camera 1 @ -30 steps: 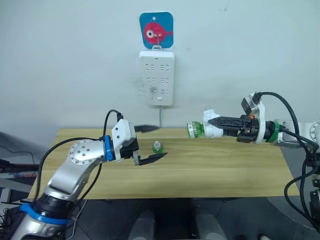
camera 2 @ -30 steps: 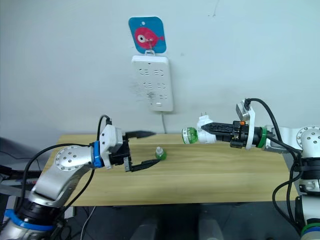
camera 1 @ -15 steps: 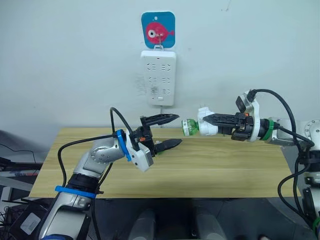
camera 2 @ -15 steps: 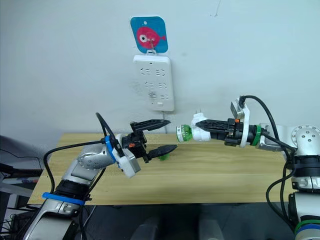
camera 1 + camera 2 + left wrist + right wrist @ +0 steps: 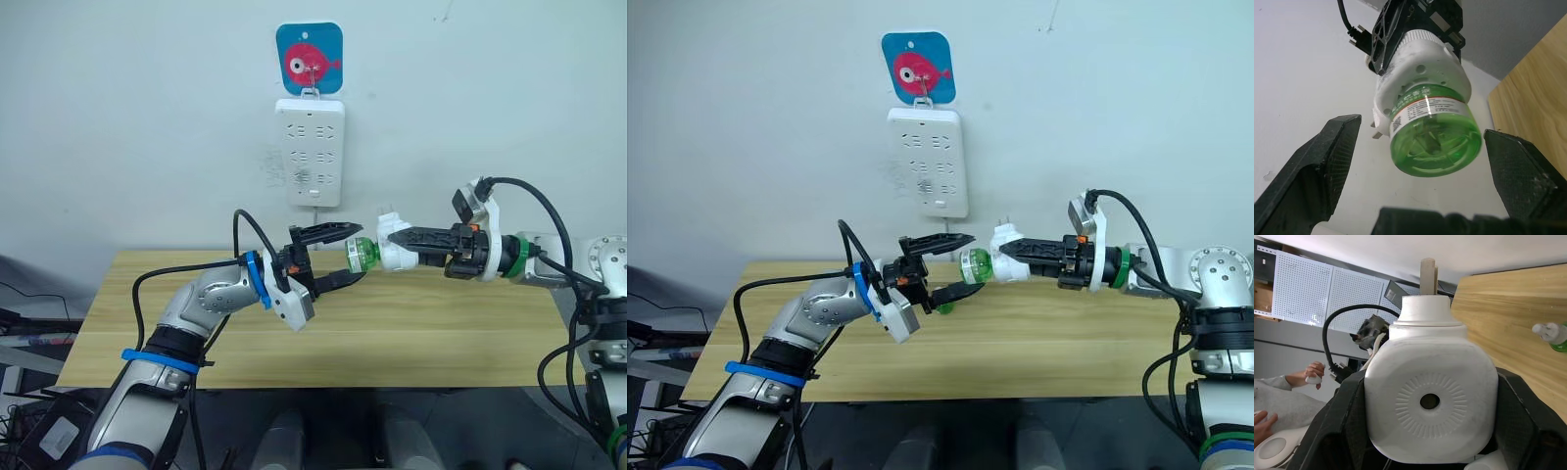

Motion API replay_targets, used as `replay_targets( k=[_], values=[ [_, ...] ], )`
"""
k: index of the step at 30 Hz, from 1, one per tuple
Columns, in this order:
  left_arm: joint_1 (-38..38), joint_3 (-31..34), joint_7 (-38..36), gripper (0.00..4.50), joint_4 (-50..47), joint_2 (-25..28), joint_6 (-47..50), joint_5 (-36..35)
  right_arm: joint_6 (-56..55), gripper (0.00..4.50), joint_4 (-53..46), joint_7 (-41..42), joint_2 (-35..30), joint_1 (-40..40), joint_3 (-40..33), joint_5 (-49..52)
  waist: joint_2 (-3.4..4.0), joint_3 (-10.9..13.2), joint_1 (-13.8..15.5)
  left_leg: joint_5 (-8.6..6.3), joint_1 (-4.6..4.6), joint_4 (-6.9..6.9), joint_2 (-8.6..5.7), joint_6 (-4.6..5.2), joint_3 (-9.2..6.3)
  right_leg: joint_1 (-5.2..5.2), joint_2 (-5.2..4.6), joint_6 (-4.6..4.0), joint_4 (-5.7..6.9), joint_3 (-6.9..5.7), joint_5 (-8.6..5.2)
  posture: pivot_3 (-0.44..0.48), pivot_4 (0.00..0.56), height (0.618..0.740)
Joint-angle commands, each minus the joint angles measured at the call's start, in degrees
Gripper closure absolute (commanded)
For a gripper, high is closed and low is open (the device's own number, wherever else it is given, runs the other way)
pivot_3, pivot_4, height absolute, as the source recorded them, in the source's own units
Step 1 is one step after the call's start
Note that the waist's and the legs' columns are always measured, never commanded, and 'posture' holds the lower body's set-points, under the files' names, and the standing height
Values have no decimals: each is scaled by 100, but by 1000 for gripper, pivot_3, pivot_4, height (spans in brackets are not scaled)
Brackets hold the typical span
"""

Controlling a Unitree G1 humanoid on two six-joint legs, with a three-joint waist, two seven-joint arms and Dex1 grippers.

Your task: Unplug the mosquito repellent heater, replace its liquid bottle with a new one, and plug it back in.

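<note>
Above a light wooden table (image 5: 441, 333) set against a pale wall, a white power strip (image 5: 311, 152) hangs under a blue fish sticker (image 5: 310, 59); at the left the left gripper (image 5: 338, 258) is raised off the table, its two black fingers spread wide, one above and one below the green liquid bottle (image 5: 361, 252) without touching it; the capped new one (image 5: 942, 306) stands on the wood, partly hidden behind the lower finger; to the right the right gripper (image 5: 400, 238) is clamped on the white mosquito repellent heater (image 5: 395, 246), held level in the air with the bottle pointing at the left gripper. Half a second ago the left gripper was a little further left and short of the bottle; the heater has come further left, so the bottle now sits between the open fingers.
</note>
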Motion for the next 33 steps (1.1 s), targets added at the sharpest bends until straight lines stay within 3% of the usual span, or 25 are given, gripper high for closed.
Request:
replay_targets(
  k=[1,5,11,15,19,21,23,30,33],
  values=[
    [-84,-61,140,1115,-134,8,-100,-96,-7,1525,-208,86,4,-22,-137,202,0,0,-1,0,0,0,0,0,0,0,0,0,0,0,0,-82,219,740],
    [-18,-175,110,2243,-225,82,-185,-189,-15,1525,-137,65,23,-56,-117,202,0,0,-2,0,1,0,1,1,-1,0,0,0,1,-1,0,-79,222,740],
    [92,-477,-264,2243,-465,219,264,-884,15,1525,-123,89,-28,-64,-69,202,0,0,-4,0,0,0,0,0,-4,0,0,0,0,-1,0,-76,225,740],
    [313,-994,-1838,2243,-1656,530,2697,-3538,188,1525,-227,362,-237,-57,-8,202,2,2,-11,0,-3,-1,1,1,-11,0,-1,-1,-4,-2,0,-79,227,740],
    [275,-753,-2584,2243,-3086,1055,6413,-6426,389,1525,-399,746,-551,29,100,202,7,13,-33,-3,-6,0,2,5,-22,0,-2,-2,-8,-6,-1,-79,229,740],
    [-2,-415,-2286,2243,-3232,1369,8666,-8508,398,1525,-541,887,-669,76,149,137,12,17,-48,-4,-5,0,3,7,-30,0,0,-2,-7,-13,-1,-78,227,740],
    [-103,-165,-1887,2243,-3057,1483,10053,-9760,342,1525,-602,966,-738,93,200,158,13,18,-83,-4,-6,0,3,10,-38,2,1,-2,-8,-17,-1,-76,224,740],
    [342,203,-810,2243,-2264,1375,12371,-11800,202,1525,-818,1112,-898,95,344,202,11,28,-192,-2,4,-1,1,5,-27,4,15,0,-3,-15,-2,-91,218,740],
    [593,341,-484,2243,-2058,1348,12796,-12306,120,1525,-924,1087,-983,173,355,108,13,29,-217,2,8,-1,1,-1,-22,4,16,0,0,-11,-2,-101,216,740]
  ],
)
